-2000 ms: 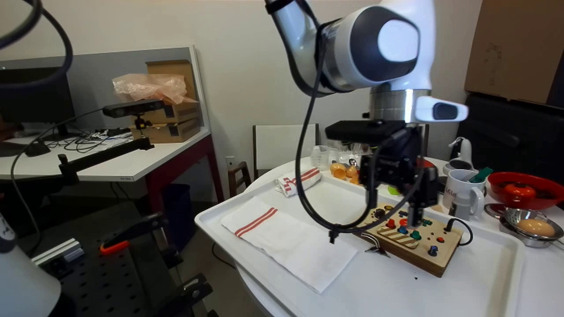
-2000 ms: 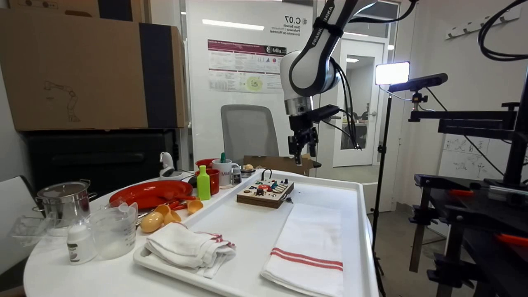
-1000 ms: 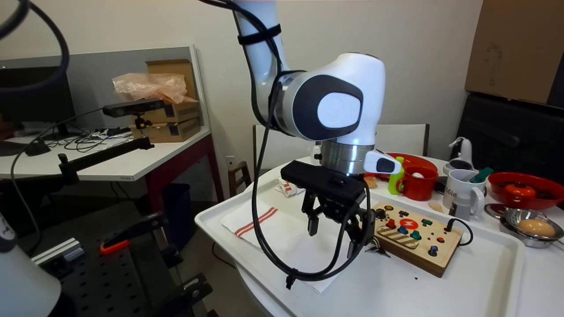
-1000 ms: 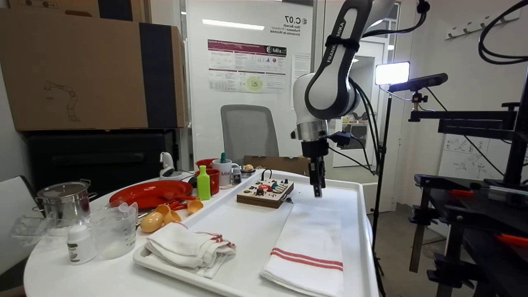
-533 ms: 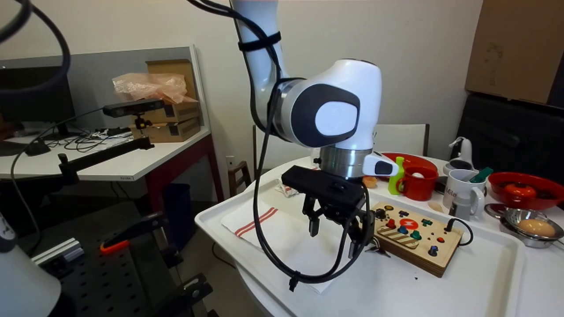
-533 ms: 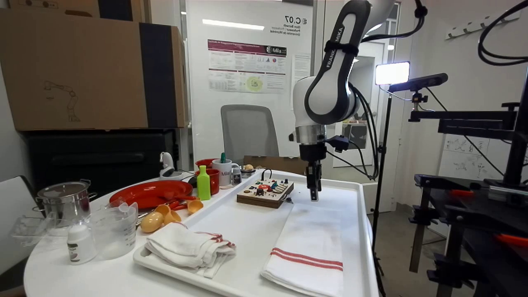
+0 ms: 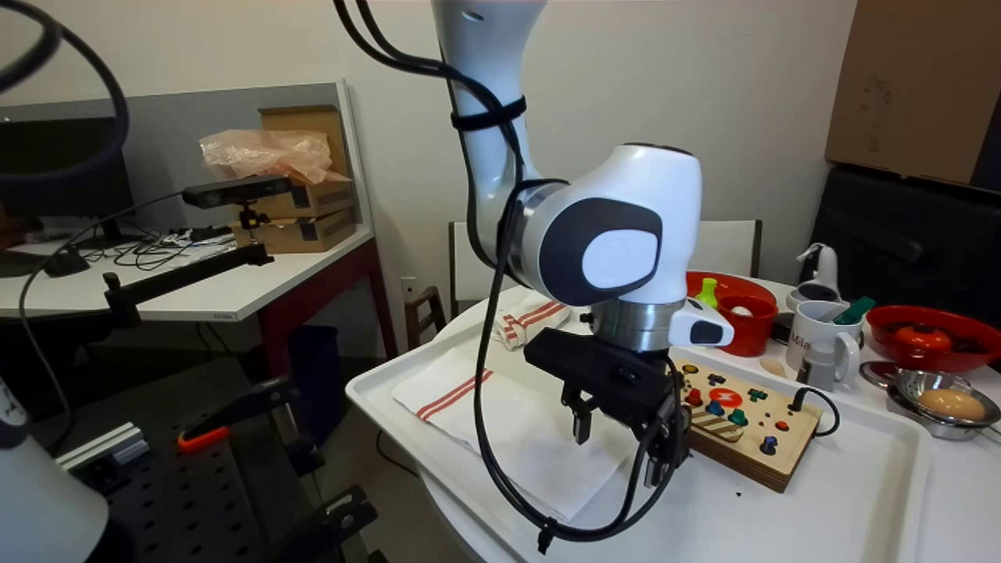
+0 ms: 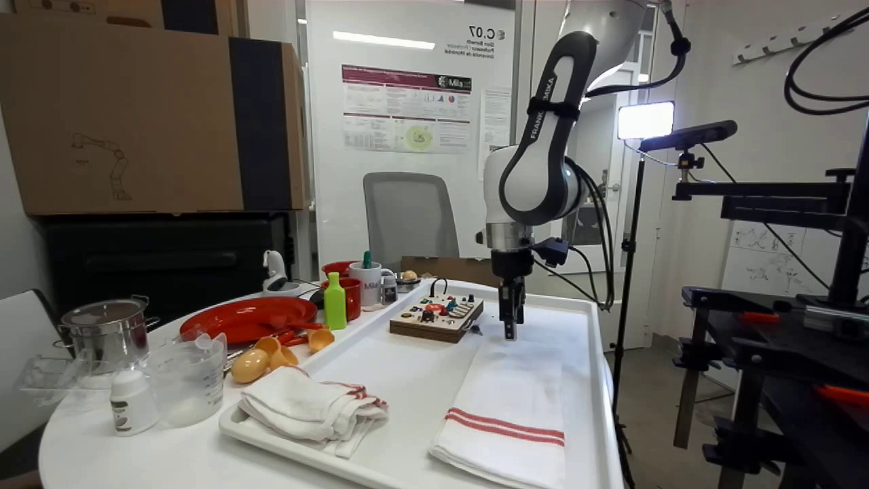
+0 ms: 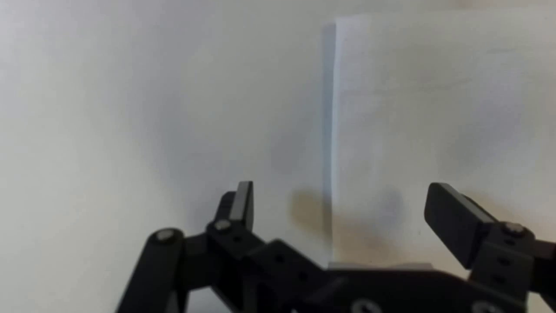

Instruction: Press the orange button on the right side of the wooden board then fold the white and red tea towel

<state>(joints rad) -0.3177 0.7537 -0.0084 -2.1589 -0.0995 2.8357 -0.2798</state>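
Towel: white, flat, two red stripes at the end away from the jaws; plain end lies under the jaw gap. Board: pale wood, coloured knobs, near the jaws. Gripper: jaws wide apart, holding nothing.

I am seeing a white-topped desk standing before a grey partition, a grey chair showing below a poster, and a lamp glowing white.

"Mila" on mug and poster
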